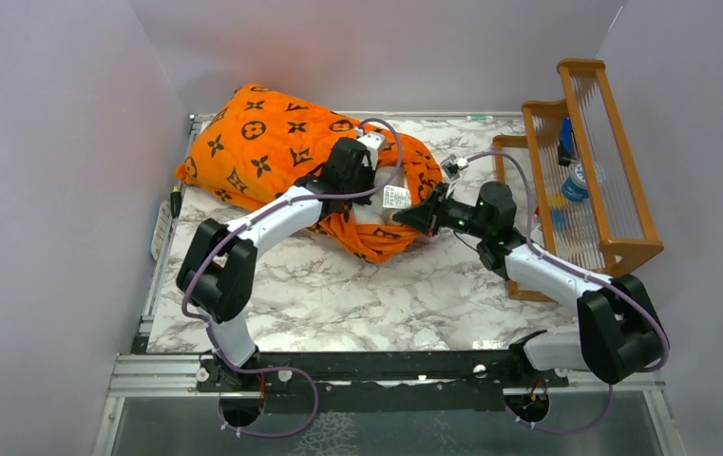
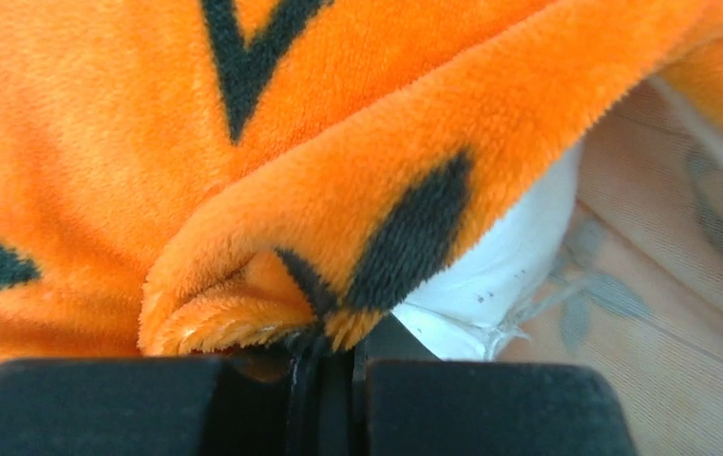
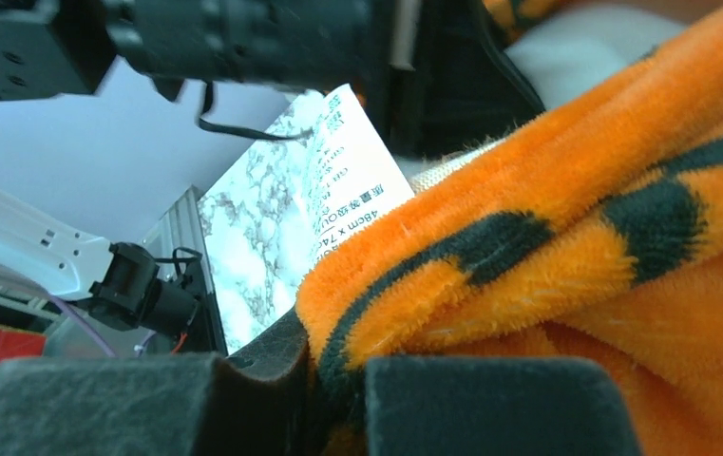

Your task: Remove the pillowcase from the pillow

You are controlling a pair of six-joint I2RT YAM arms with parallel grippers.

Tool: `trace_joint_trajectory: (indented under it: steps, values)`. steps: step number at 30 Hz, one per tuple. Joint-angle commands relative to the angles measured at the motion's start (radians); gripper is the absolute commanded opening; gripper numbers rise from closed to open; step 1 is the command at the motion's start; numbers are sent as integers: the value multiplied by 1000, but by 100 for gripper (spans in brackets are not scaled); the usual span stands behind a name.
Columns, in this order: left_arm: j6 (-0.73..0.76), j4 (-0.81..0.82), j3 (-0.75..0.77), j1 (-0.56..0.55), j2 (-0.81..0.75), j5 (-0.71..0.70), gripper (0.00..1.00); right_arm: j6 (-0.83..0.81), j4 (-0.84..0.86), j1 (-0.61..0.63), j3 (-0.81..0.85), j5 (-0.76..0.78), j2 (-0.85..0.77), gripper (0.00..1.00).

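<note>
Pillowcase (image 1: 272,142) one, pillow (image 2: 509,256) one

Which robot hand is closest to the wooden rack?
The right gripper, pinching the pillowcase edge on the side facing the wooden rack. The left gripper holds it farther from the rack.

Orange monogram pillowcase (image 1: 272,142) — bunched, far-left — white pillow (image 2: 500,256) peeking out.

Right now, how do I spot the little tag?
Find the marble table, then the orange pillowcase at its back. At the pillowcase's open right end sits the tag: a small white slip with printed writing, unlike the plain white pillow.
</note>
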Motion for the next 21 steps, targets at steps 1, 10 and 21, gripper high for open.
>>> trace_joint_trajectory:
  steps: [1,10,21]
  values:
    - [-10,-82,77,58,-83,147,0,39,155,14,-25,47,-12,1]
    - [-96,-132,413,68,-138,455,0,13,25,68,71,250,118,1]
    - [-286,-68,696,180,-158,616,0,-13,-8,296,91,565,299,1]
